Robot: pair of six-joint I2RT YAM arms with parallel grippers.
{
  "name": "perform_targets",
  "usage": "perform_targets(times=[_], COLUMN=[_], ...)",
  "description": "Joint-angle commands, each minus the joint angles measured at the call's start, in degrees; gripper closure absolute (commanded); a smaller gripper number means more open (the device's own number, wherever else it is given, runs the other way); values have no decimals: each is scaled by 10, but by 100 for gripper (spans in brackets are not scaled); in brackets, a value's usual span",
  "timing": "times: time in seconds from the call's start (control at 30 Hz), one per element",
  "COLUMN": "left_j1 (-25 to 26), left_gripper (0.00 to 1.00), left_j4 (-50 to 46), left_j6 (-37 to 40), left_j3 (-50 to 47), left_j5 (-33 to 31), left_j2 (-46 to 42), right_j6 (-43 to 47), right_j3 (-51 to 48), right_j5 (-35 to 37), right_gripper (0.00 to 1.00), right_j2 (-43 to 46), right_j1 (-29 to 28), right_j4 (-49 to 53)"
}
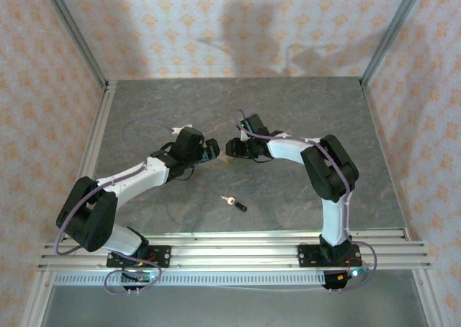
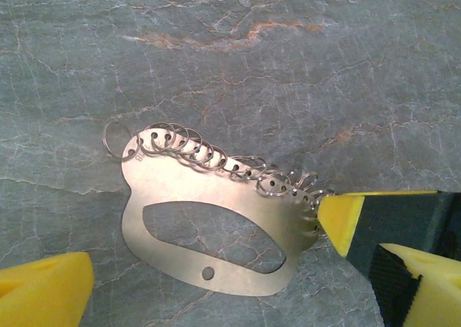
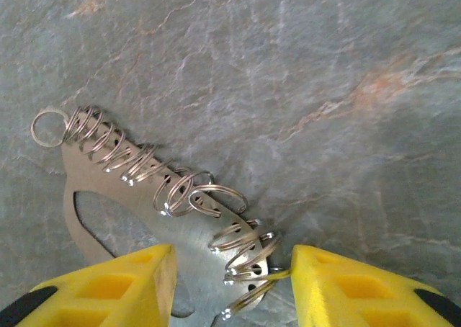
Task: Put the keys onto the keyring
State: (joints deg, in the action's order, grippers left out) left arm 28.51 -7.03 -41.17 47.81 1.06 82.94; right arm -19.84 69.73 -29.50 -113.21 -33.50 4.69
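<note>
Keyring (image 2: 216, 190): flat metal plate with small split rings along one edge. We find it lying on the tabletop (image 2: 288, 53), between both grippers.
Key (image 1: 233, 202): black head, pale blade, lying well apart toward the near edge.
Left gripper (image 2: 238, 269): jaws wide apart, flanking the keyring.
Right gripper (image 3: 232, 258): jaws apart, straddling the keyring's ringed end.

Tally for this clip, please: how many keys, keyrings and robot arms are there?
Key: 1
Keyring: 1
Robot arms: 2 (left arm, right arm)
Total: 4
</note>
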Motion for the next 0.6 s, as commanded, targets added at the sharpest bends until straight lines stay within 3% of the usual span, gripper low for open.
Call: perform_targets(times=[0.0, 0.33, 0.57], left_j1=[3, 5, 11], left_gripper=[0, 0, 0], left_j4=[-6, -17, -21], left_j6=[-11, -11, -12], left_j3=[2, 0, 5], left_j5=[-13, -18, -19], left_j2=[-11, -30, -29], right_j6=[-5, -31, -9], right_j3=[-17, -113, -126], right_j5=[-35, -40, 24], right_gripper=[55, 57, 59], right_j2=[11, 106, 152], right_j1=[-17, -63, -61], right_j4=[-16, -64, -30])
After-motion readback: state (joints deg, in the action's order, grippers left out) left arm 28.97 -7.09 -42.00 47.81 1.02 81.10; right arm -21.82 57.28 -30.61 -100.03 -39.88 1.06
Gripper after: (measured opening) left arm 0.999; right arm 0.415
